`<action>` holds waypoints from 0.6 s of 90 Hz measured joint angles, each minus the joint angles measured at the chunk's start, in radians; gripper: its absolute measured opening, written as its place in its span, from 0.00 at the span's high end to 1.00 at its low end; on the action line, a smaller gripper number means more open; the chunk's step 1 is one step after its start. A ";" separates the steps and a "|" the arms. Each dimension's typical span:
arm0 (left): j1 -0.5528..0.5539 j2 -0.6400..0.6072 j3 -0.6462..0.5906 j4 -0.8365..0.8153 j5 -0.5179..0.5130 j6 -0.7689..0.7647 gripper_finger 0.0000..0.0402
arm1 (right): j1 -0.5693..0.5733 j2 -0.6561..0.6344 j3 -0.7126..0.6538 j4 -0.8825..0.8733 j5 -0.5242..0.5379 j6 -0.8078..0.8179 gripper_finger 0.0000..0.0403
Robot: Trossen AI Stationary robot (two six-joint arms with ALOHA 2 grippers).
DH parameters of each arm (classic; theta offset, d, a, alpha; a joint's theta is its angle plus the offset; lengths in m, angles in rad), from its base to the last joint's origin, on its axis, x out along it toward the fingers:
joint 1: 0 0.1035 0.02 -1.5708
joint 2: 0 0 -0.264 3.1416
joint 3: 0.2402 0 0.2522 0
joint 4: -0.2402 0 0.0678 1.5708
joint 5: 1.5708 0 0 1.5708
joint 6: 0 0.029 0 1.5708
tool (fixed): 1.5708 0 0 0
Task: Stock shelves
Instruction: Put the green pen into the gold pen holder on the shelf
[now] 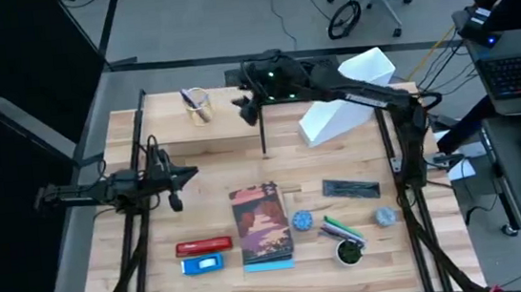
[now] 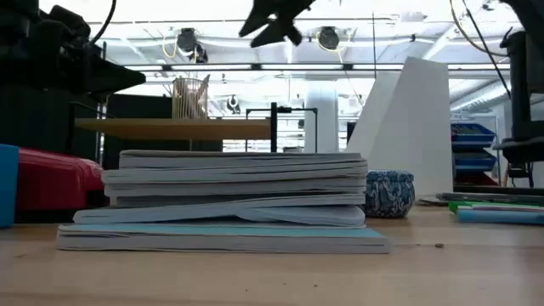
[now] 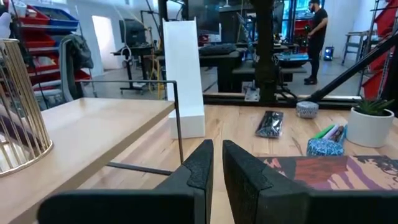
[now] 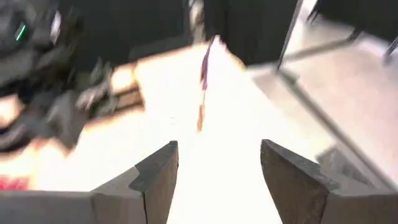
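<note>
Seen from above, the plank shelf (image 1: 231, 134) is lying across the upper middle of the frame, its long axis running left to right, with a wire cup (image 1: 197, 105) standing near its middle. The white file holder (image 1: 348, 107) is sitting just right of it, tipped at an angle. The right claw (image 1: 249, 106) is hanging over the shelf's right end, at the upper centre, so it is by far the nearer arm to the shelves. The left claw (image 1: 176, 185) is waiting at the middle left, beside the shelf's left end. The goods are lying along the lower half of the tabletop (image 1: 138, 263): a stack of books (image 1: 261, 224), a red case (image 1: 203, 246), a small plant pot (image 1: 349, 251). Any pick therefore seems to lie below the right claw in this frame, well apart from it.

At tabletop height, the books (image 2: 234, 200) are filling the centre, hiding the shelf's legs; the plank (image 2: 170, 128) is showing behind them and the file holder (image 2: 408, 127) at the right. The right claw is cut off at the top edge.

From the left wrist, the left claw (image 3: 216, 165) is showing a narrow gap and gripping nothing, with the shelf (image 3: 81, 134) at the left of the frame.

From the right wrist, the right claw (image 4: 217, 168) is standing wide and empty; everything beyond it is too smeared to name.
</note>
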 joint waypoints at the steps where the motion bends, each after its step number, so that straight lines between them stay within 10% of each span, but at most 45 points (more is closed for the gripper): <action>1: 0.000 0.000 0.000 0.000 0.000 0.000 0.94 | 0.004 -0.005 0.000 -0.019 -0.002 0.000 0.48; 54: 0.000 0.000 0.000 0.000 0.000 -0.001 0.94 | 0.279 -0.212 -0.279 -0.413 0.047 0.195 0.48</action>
